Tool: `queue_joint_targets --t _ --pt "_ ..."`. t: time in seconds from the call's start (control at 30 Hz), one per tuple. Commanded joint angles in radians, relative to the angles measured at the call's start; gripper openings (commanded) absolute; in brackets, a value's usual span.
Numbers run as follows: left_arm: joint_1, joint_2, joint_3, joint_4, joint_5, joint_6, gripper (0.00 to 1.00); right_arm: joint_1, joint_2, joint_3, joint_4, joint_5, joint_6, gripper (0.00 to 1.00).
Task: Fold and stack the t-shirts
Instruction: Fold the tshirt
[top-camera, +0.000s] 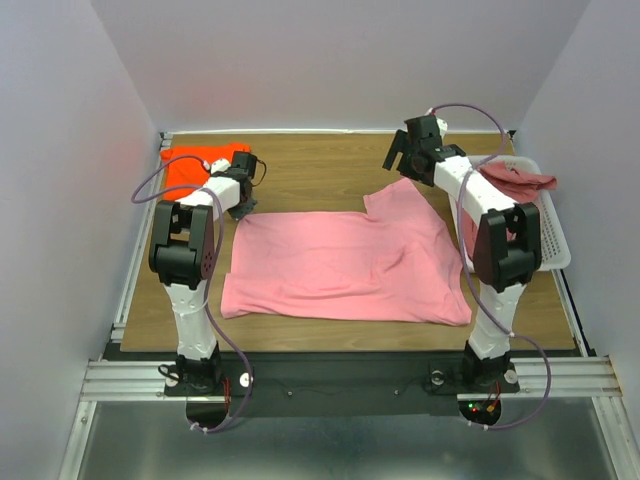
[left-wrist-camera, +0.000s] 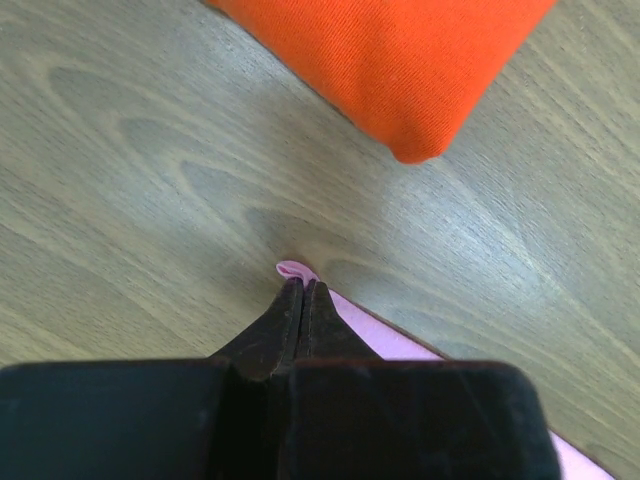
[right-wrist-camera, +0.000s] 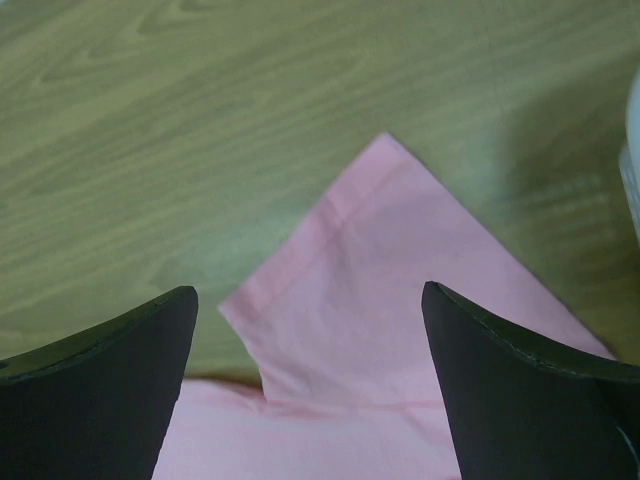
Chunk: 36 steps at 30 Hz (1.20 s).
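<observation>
A bubblegum pink t-shirt (top-camera: 345, 265) lies spread on the wooden table. My left gripper (left-wrist-camera: 299, 284) is shut on its far left corner (left-wrist-camera: 290, 268), low on the table; in the top view it sits at that corner (top-camera: 241, 207). A folded bright orange t-shirt (top-camera: 192, 167) lies at the far left, just beyond it; its corner shows in the left wrist view (left-wrist-camera: 400, 60). My right gripper (top-camera: 398, 150) is open and empty, raised above the pink shirt's sleeve (right-wrist-camera: 360, 300). A dusty rose t-shirt (top-camera: 520, 180) lies in the white basket.
The white mesh basket (top-camera: 553, 235) stands along the table's right edge, beside my right arm. White walls close in the table on the left, back and right. Bare wood shows at the far middle (top-camera: 320, 165).
</observation>
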Motion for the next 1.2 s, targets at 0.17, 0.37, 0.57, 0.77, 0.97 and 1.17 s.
queue_joint_targets --t 0.17,0.37,0.57,0.77,0.97,1.17 --pt "0.007 -0.022 -0.054 -0.01 0.014 0.018 0.0 -0.029 0.241 0.256 0.038 0.092 -0.092 0.98" --pt "0.007 -0.039 -0.068 -0.004 0.014 0.022 0.0 -0.049 0.389 0.429 0.036 0.123 -0.16 0.82" --pt "0.007 -0.039 -0.064 -0.004 0.011 0.027 0.0 -0.057 0.461 0.449 0.036 0.137 -0.163 0.62" --pt "0.006 -0.042 -0.067 -0.001 0.011 0.028 0.0 -0.057 0.503 0.434 0.038 0.119 -0.171 0.57" --pt "0.007 -0.041 -0.071 0.001 0.009 0.03 0.0 -0.057 0.519 0.411 0.038 0.091 -0.177 0.49" --pt "0.007 -0.061 -0.072 -0.001 0.008 0.041 0.0 -0.057 0.506 0.403 0.038 0.06 -0.197 0.15"
